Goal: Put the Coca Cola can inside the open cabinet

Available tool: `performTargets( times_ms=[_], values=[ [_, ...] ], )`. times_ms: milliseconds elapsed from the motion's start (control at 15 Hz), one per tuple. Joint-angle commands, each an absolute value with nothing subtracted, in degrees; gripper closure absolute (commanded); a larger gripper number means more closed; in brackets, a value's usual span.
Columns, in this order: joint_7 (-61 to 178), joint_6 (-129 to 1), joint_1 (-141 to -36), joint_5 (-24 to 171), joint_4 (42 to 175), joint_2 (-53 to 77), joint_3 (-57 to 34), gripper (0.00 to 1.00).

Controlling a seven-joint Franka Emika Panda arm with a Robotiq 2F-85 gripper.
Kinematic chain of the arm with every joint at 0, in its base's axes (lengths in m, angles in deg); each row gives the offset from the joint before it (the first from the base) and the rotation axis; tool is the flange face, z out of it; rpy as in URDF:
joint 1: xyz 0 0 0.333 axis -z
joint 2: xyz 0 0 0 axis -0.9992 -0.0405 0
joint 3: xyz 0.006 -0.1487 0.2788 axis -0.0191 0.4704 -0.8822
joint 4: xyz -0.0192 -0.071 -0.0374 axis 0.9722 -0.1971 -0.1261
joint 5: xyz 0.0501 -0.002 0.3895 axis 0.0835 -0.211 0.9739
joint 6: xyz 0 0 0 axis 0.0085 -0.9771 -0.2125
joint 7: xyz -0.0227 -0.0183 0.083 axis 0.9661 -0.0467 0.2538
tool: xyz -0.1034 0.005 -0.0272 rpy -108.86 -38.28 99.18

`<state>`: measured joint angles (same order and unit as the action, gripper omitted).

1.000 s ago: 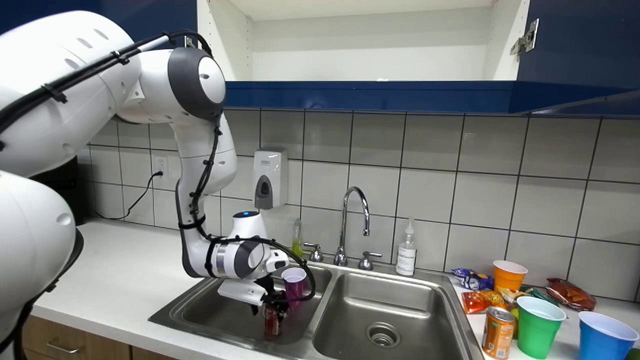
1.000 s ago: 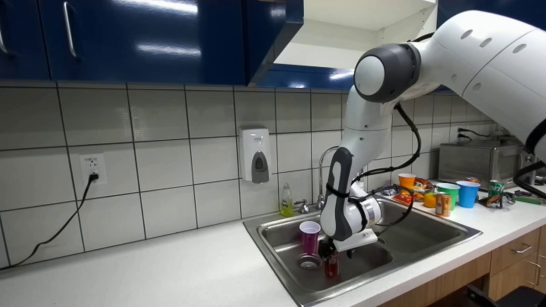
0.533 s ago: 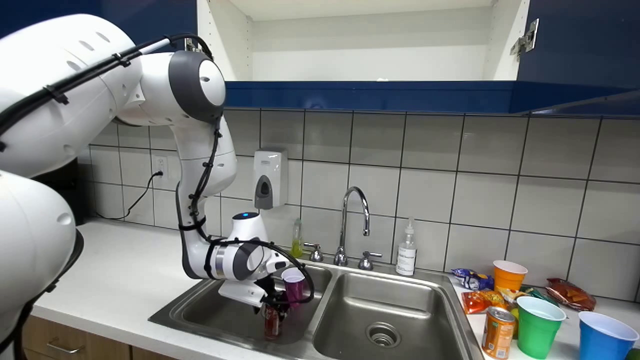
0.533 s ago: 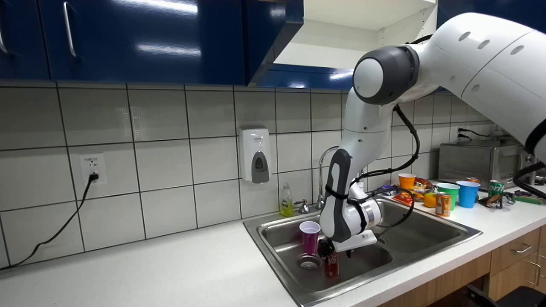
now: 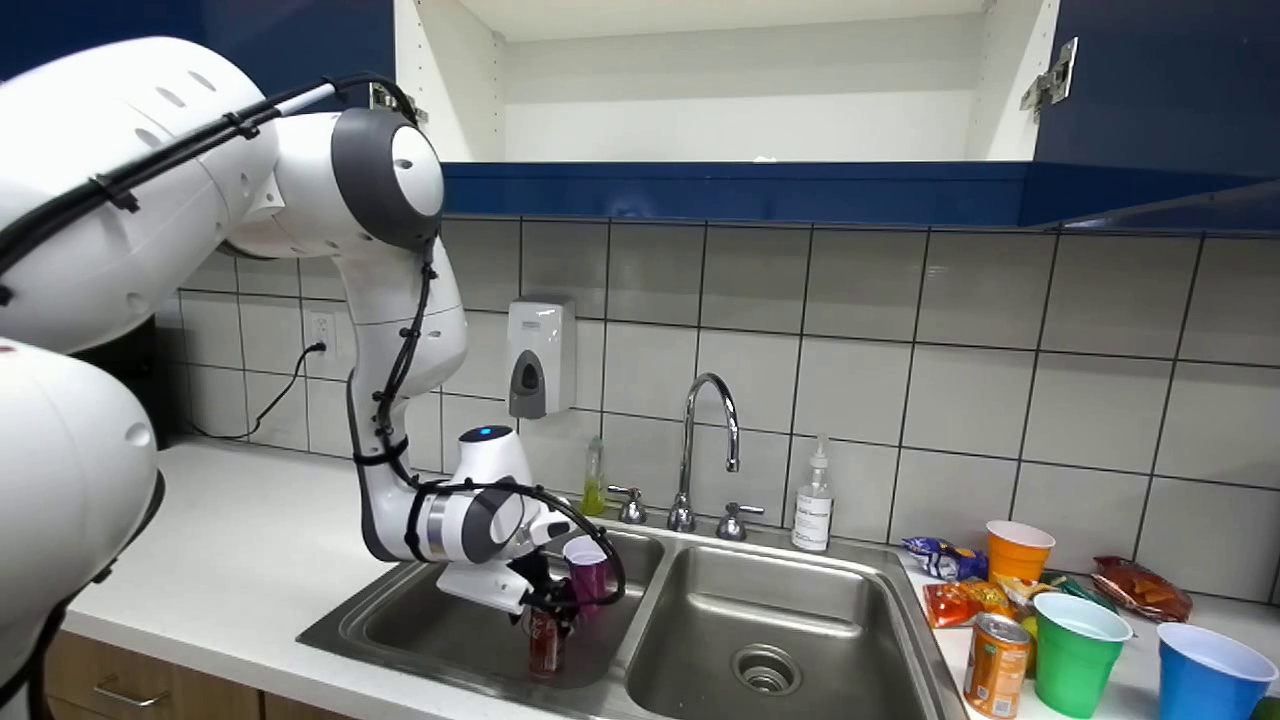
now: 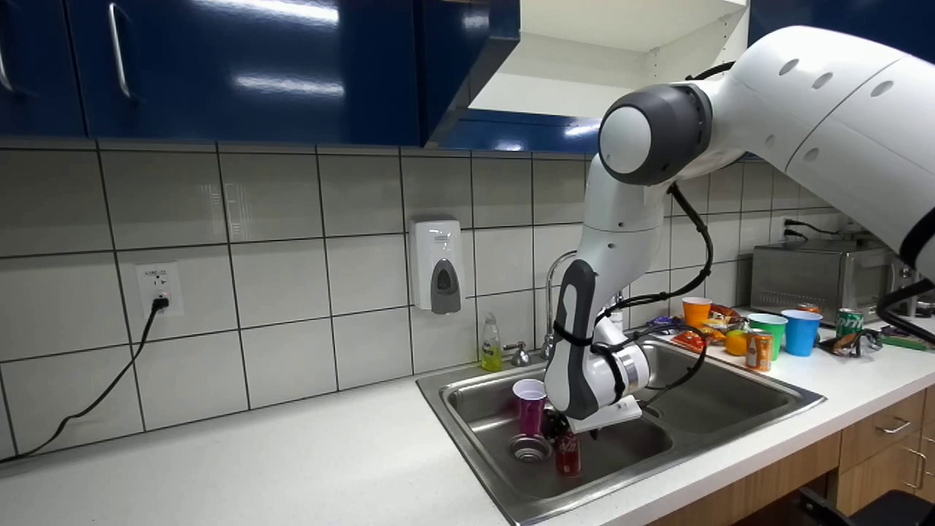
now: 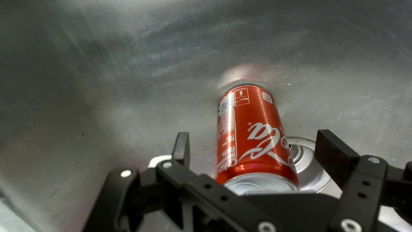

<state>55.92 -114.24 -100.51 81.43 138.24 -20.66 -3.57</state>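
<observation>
**Coca Cola can [image 7: 254,135] upright in sink [image 5: 648,615], gripper [image 7: 256,145] spread**

Steel double sink in white counter [image 6: 256,475]; tiled wall [image 5: 860,300] behind, open cabinet [image 5: 740,125] above, interior pale. Can stands on the floor of the basin [image 5: 450,625] shared with the purple cup [image 6: 531,409]. Long axis vertical; silvery lid [image 7: 262,182] uppermost, nearest in the wrist view. Fingers [image 7: 335,159] wide, one each side, gaps showing between them and the can.

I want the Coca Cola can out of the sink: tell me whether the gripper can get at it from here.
Probably yes: the open gripper appears to straddle the Coca Cola can, with a gap on each side, and nothing seems to block its closing.
</observation>
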Motion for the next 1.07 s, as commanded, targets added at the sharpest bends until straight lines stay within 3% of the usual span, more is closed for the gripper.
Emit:
performTargets(
  times_ms=[0,1000],
  values=[
    [54.72,-115.62,-102.38,82.89,137.31,-21.79,-2.17,0.0],
    [54.33,-117.68,-104.95,85.97,135.72,-24.2,-0.48,0.0]
  ],
)
